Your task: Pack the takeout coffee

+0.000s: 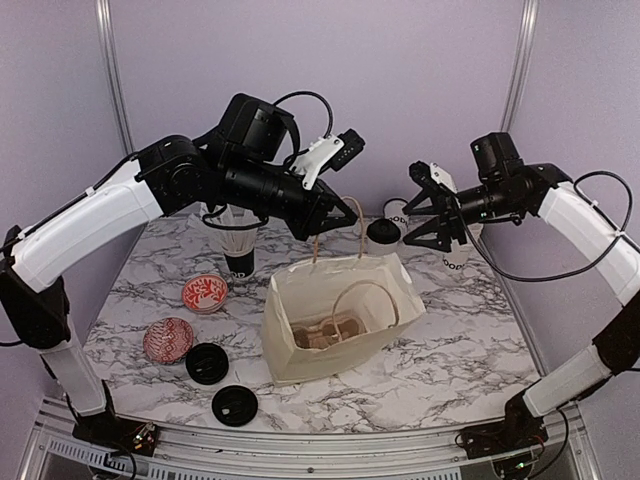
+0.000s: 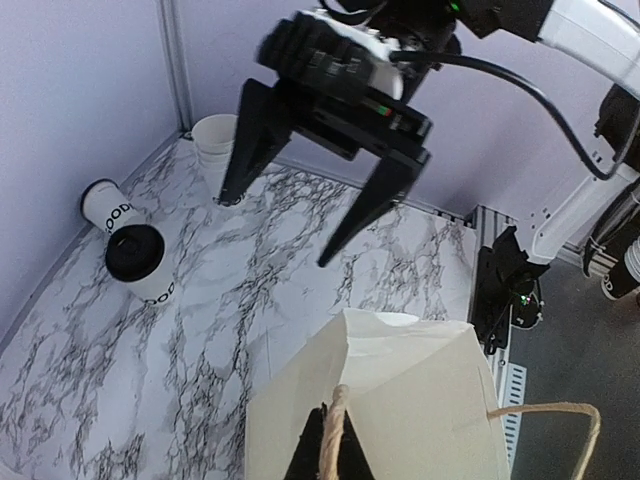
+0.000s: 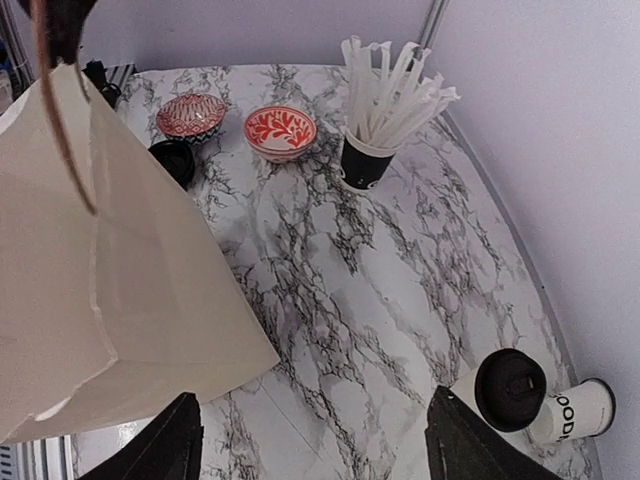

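My left gripper (image 1: 320,234) is pinching fully shut on the twine handle (image 1: 359,225) of the paper bag (image 1: 340,320) mid-frame in the top view, while my right gripper (image 1: 412,207) is hanging wide open and empty at upper right. Between them the lidded coffee cup (image 1: 383,232) is standing on the marble table (image 1: 480,340), with a lidless cup (image 1: 397,214) lying on its side just behind it. A third cup (image 1: 455,262) is standing under the right fingers.

Left arm (image 1: 90,225) and right arm (image 1: 590,235) show white shells, black joints and cables, right claw (image 2: 278,232) black.
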You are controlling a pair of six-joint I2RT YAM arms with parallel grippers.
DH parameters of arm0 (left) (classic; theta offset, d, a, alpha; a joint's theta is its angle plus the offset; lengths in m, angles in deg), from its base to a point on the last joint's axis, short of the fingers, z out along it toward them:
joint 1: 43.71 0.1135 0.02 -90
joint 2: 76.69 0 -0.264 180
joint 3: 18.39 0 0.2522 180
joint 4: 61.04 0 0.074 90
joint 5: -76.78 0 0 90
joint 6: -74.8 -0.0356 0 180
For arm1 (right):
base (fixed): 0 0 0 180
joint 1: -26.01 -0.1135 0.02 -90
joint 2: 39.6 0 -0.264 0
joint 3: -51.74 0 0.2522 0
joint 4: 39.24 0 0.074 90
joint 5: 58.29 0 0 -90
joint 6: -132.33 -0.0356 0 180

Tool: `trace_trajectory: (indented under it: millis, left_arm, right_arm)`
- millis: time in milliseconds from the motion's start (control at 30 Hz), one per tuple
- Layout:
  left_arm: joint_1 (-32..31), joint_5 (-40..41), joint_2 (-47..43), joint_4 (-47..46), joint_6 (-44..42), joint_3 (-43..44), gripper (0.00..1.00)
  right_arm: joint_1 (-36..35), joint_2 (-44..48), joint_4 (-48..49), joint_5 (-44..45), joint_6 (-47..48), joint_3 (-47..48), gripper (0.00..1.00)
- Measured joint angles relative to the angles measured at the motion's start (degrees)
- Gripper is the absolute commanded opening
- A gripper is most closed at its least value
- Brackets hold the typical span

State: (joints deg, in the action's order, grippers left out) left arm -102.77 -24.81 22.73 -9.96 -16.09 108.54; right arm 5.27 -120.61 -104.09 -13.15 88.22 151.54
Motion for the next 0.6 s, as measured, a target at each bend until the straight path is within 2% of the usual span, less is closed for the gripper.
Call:
trace_trajectory:
  millis: [200, 400, 600]
  left_arm:
    - [-1.9, -4.2, 1.9, -0.2, -4.7, 2.4, 0.00]
    - [-1.8, -5.2, 2.0, -0.2, -6.3, 1.6, 0.01]
    - [-3.5, -12.5, 1.9, -0.8, -5.9, -2.1, 0.03]
  right_arm:
    - [8.3, 0.1, 2.4, 0.9, -4.8, 1.4, 0.85]
    - [8.8, 1.2, 6.8, 4.2, -7.8, -2.8, 0.87]
    - [8.8, 1.4, 8.1, 5.0, -8.6, -5.5, 0.87]
